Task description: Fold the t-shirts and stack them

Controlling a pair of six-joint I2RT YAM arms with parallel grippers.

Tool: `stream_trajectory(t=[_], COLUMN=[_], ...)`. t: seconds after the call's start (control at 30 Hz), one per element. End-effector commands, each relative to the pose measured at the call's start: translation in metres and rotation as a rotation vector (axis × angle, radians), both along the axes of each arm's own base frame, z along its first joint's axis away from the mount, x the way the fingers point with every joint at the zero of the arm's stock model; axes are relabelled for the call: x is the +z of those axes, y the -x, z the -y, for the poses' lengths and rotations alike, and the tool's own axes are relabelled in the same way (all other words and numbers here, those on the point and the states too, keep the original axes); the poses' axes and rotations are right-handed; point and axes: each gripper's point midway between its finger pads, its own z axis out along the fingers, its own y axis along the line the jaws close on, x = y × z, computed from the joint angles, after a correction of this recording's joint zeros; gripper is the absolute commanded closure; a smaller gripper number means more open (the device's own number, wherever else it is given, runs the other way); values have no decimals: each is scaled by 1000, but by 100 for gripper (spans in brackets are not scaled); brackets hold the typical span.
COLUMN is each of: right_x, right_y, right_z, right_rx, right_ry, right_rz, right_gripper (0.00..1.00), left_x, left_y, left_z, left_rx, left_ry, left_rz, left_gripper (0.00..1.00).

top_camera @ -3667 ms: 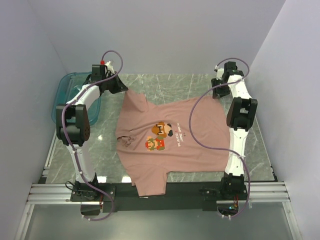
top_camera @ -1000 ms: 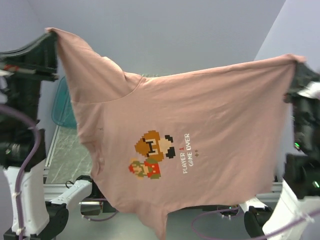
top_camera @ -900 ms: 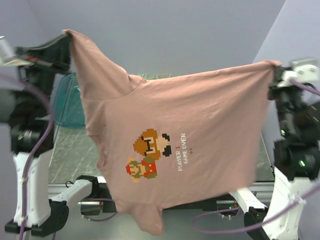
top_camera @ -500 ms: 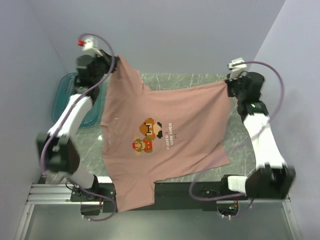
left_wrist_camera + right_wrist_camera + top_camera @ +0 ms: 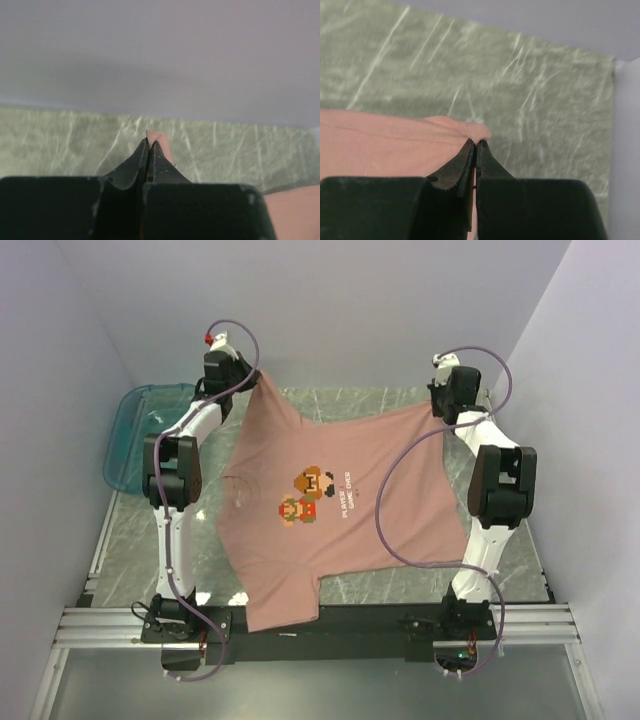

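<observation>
Down at the near edge, by the metal rail [image 5: 330,625], one short sleeve of the salmon-pink t-shirt [image 5: 330,540] is spilling off the green marble table [image 5: 520,540] and lying over the dark strip between the two arm bases. Further in, the shirt is lying print up across the middle of the table, its collar pointing left and the pixel character and white lettering sitting near the centre. Bare marble is showing in a strip on either side of it, wider on the left, where the teal bin [image 5: 125,435] is sitting against the side wall, apart from the cloth. Both arms are reaching out to the far edge, one on each side of the shirt. There the left gripper [image 5: 250,375] is pinching the shirt's far left corner, and its wrist view is showing the jaws pressed together with a nub of pink cloth poking out at the tips. The right gripper [image 5: 438,408] is clamping the far right corner the same way, the fabric bunching just past its closed tips. The back wall is standing close behind both grippers.
</observation>
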Motion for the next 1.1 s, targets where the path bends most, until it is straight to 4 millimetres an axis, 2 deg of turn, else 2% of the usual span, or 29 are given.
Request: stream_trajectory(t=[0.0, 0.03, 0.07, 0.1, 0.13, 0.17, 0.27, 0.43, 0.5, 0.53, 0.57, 0.6, 0.63, 0.67, 0.7, 0.73, 0.77, 0.8, 0.83, 0.87, 0.9, 0.97, 1.0, 1.03, 1.07], right_x=[72, 72, 74, 76, 76, 76, 75, 67, 67, 67, 70, 66, 66, 69, 63, 62, 61, 58, 58, 56, 55, 52, 50, 50, 49], right_y=[-32, -32, -33, -32, -31, -30, -23, -9, -1, 2, 5, 9, 11, 14, 18, 20, 22, 25, 26, 27, 28, 30, 31, 32, 33], right_z=[20, 22, 21, 20, 22, 21, 18, 8, 8, 8, 6, 8, 8, 9, 11, 12, 13, 13, 16, 15, 15, 18, 19, 19, 23], right_rx=[-86, -90, -82, -79, -81, -72, -55, -13, -13, -6, -1, -3, 1, -2, -4, -6, -9, -9, -14, -10, -13, -17, -21, -22, -32], right_ry=[-1, -6, -13, -23, -27, -34, -46, -77, -84, -90, -94, -96, -99, -98, -100, -101, -103, -108, -112, -119, -128, -127, -125, -123, -120], right_rz=[209, 209, 215, 214, 213, 211, 203, 176, 174, 171, 177, 167, 165, 170, 158, 155, 152, 146, 144, 138, 134, 126, 123, 122, 119], right_gripper=[100, 100, 100, 100, 100, 100, 100, 100, 100, 100, 100, 100, 100, 100, 100, 100, 100, 100, 100, 100, 100, 100, 100, 100, 100], left_x=[92, 90, 101, 103, 97, 105, 104, 100, 110, 104, 111, 114, 107, 117, 118, 106, 115, 112, 99, 104, 91, 96, 87, 87, 94], left_y=[-14, -12, -9, -7, -3, 0, 8, 23, 31, 36, 42, 47, 53, 61, 67, 73, 82, 87, 93, 99, 105, 114, 120, 123, 128], left_z=[-11, -12, -16, -17, -18, -22, -21, -14, -12, -8, -8, -6, -5, -2, -1, 0, 0, 2, 2, 1, 1, 2, 1, 1, 1], left_rx=[34, 35, 32, 25, 20, 20, -18, -86, -106, -128, -141, -153, -163, -187, -195, -201, -209, -218, -223, -227, -233, -240, -240, -242, -242], left_ry=[39, 43, 48, 47, 42, 39, 34, 31, 38, 42, 44, 46, 48, 49, 45, 45, 44, 40, 38, 37, 33, 31, 29, 28, 27], left_rz=[214, 209, 234, 240, 229, 245, 235, 228, 248, 233, 245, 250, 237, 252, 252, 231, 248, 242, 214, 221, 194, 206, 189, 188, 202], left_gripper=[100, 100, 100, 100, 100, 100, 100, 100, 100, 100, 100, 100, 100, 100, 100, 100, 100, 100, 100, 100, 100, 100, 100, 100, 100])
